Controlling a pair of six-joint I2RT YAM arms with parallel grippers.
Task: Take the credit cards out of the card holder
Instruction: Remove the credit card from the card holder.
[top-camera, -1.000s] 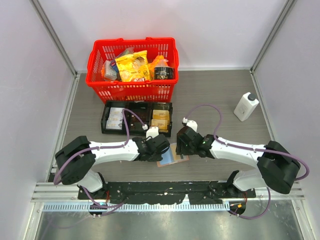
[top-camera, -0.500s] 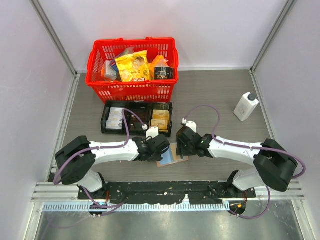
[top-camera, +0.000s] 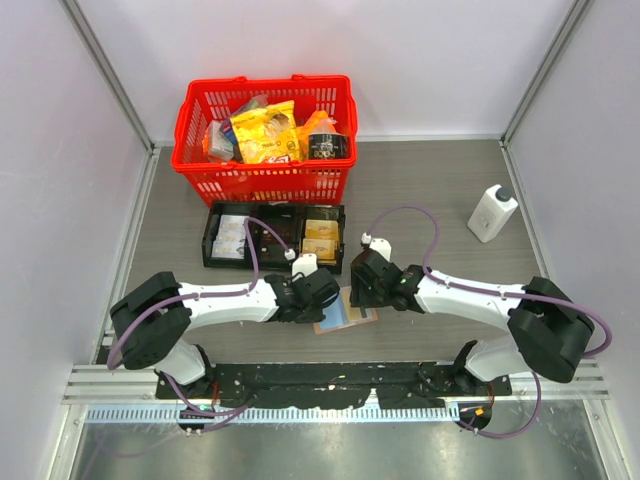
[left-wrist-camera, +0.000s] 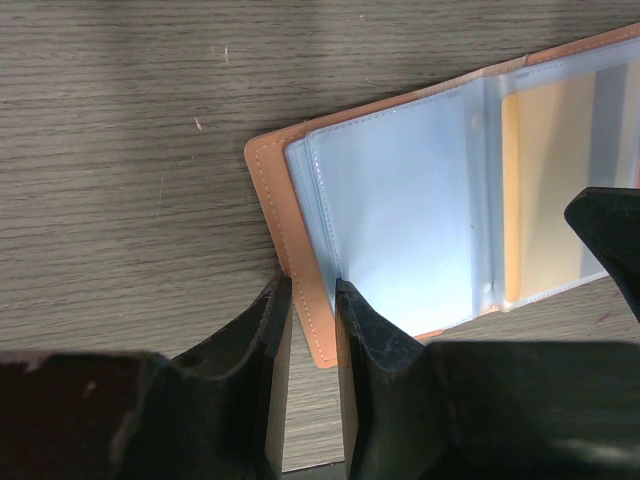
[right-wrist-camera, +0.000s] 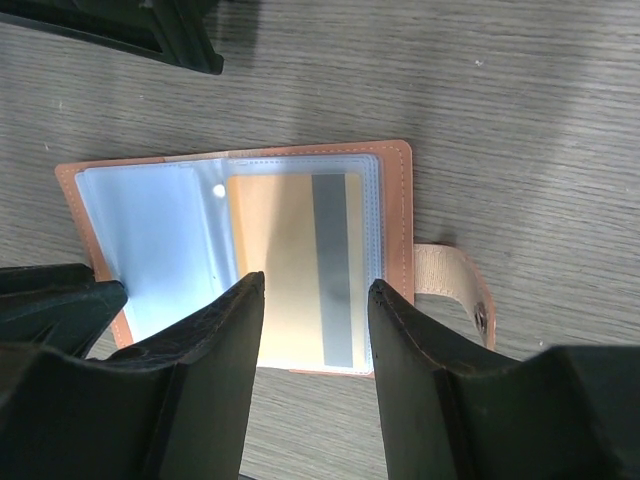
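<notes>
The tan-pink card holder (top-camera: 340, 318) lies open on the table between my two grippers. My left gripper (top-camera: 325, 300) is closed on the edge of its left leather cover (left-wrist-camera: 275, 190), beside the pale blue sleeves (left-wrist-camera: 400, 220). A gold credit card (right-wrist-camera: 275, 260) with a grey stripe sits in the right-hand sleeve and also shows in the left wrist view (left-wrist-camera: 545, 190). My right gripper (top-camera: 362, 295) is open, its jaws (right-wrist-camera: 316, 282) standing astride the card's near edge, just above it. The snap tab (right-wrist-camera: 450, 290) sticks out to the right. Any other cards are hidden.
A black three-compartment tray (top-camera: 208, 245) holding cards stands just behind the grippers. A red basket (top-camera: 265, 185) of packets is behind it. A white bottle (top-camera: 492, 212) stands at the back right. Walls close in both sides.
My right gripper has edged slightly left over the card holder. The left arm and the card holder have not moved.
</notes>
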